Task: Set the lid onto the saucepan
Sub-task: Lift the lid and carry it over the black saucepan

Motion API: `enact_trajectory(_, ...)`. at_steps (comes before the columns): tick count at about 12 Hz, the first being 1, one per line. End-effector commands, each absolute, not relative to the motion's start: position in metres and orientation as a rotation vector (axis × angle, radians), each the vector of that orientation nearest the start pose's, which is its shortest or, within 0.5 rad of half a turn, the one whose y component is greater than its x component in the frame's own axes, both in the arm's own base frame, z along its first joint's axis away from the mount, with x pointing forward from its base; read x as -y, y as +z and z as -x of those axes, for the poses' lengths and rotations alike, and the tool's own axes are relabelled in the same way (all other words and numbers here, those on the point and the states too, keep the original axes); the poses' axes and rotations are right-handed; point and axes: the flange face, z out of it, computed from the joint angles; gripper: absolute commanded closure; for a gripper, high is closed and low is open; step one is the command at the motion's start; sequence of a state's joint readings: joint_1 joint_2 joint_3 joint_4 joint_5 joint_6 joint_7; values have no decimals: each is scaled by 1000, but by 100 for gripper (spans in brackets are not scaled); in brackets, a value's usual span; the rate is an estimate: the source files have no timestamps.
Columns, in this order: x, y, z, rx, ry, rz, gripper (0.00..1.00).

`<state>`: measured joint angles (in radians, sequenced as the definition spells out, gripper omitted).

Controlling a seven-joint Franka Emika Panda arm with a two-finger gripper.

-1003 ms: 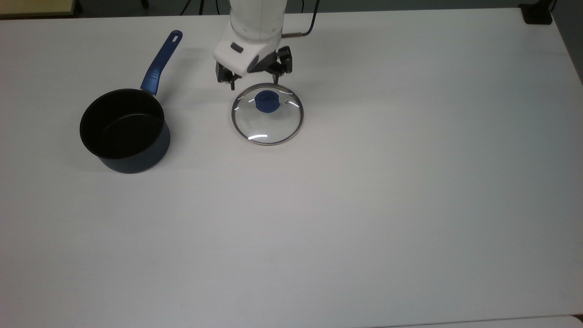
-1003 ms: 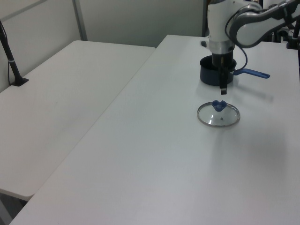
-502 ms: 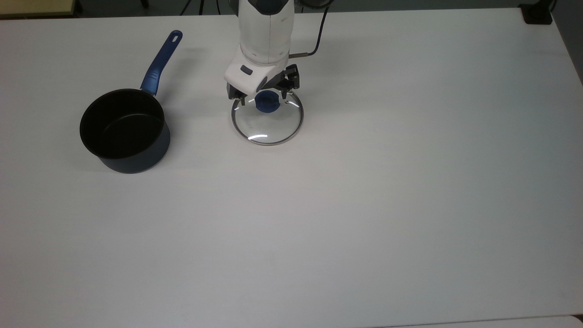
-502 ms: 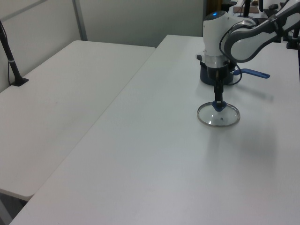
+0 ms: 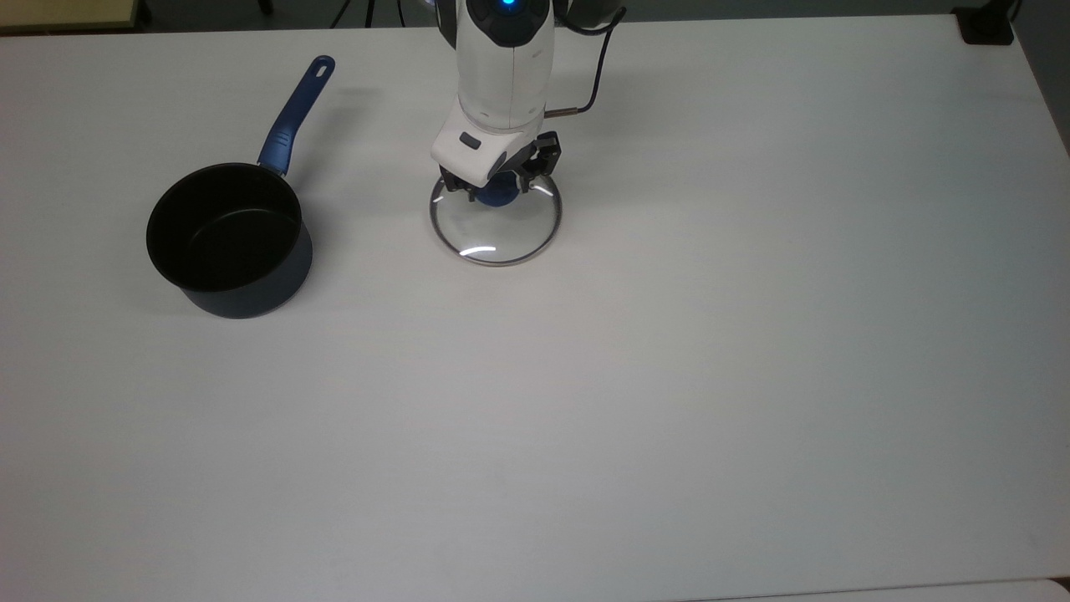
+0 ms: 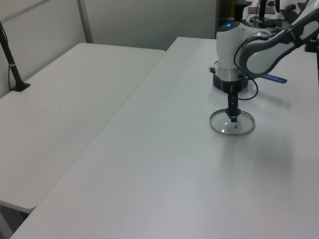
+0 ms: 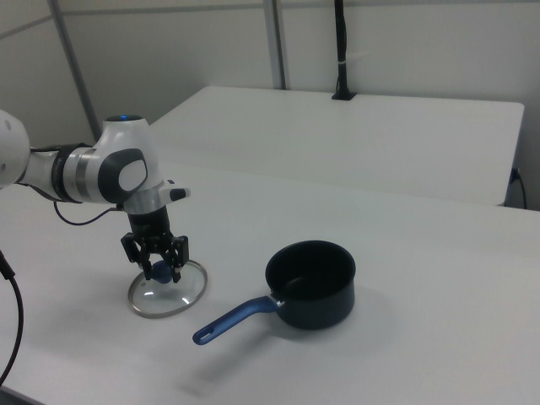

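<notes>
The lid (image 5: 493, 232), clear glass with a steel rim, lies flat on the white table (image 5: 669, 376). My gripper (image 5: 491, 188) is lowered onto it, open, with one finger on each side of the blue knob (image 5: 498, 197). The right view shows the same: the gripper (image 7: 154, 268) straddles the knob above the lid (image 7: 167, 297). The saucepan (image 5: 226, 242) stands apart at the top view's left, dark with a black inside, its blue handle (image 5: 294, 113) pointing to the far edge. In the left view the gripper (image 6: 232, 115) is on the lid (image 6: 233, 127), and the arm partly hides the saucepan (image 6: 218, 83).
A black cable (image 5: 589, 88) runs off the wrist. A black object (image 5: 986, 25) sits at the table's far right corner in the top view. A second white table (image 6: 60, 114) with a black post (image 6: 12, 64) adjoins in the left view.
The gripper has come down from above the lid's far rim onto the lid, and its fingers now flank the blue knob. Lid and saucepan have not moved.
</notes>
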<state>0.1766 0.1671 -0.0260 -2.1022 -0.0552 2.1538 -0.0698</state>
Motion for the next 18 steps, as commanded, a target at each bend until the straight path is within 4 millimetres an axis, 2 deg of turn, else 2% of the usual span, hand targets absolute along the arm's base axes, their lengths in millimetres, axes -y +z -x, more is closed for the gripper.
enact_trajectory(1, -82, 339, -546, 371, 121, 3160, 55)
enact_trajectory(2, -80, 343, -547, 363, 117, 3161, 61)
enact_trajectory(4, -76, 359, -547, 347, 121, 3162, 62)
enact_trajectory(6, -65, 394, -568, 289, 123, 3161, 61)
enact_trajectory(8, -50, 421, -586, 236, 36, 3165, 61)
enact_trajectory(10, -12, 463, -603, 138, -41, 3172, 61)
enact_trajectory(11, 21, 484, -618, 75, -24, 3177, 61)
enact_trajectory(12, 47, 491, -625, 79, -2, 3180, 61)
enact_trajectory(13, 74, 492, -626, 114, 0, 3183, 61)
enact_trajectory(15, 125, 481, -622, 189, 31, 3189, 61)
enact_trajectory(17, 164, 467, -621, 219, 59, 3189, 61)
enact_trajectory(18, 180, 462, -628, 206, 48, 3200, 61)
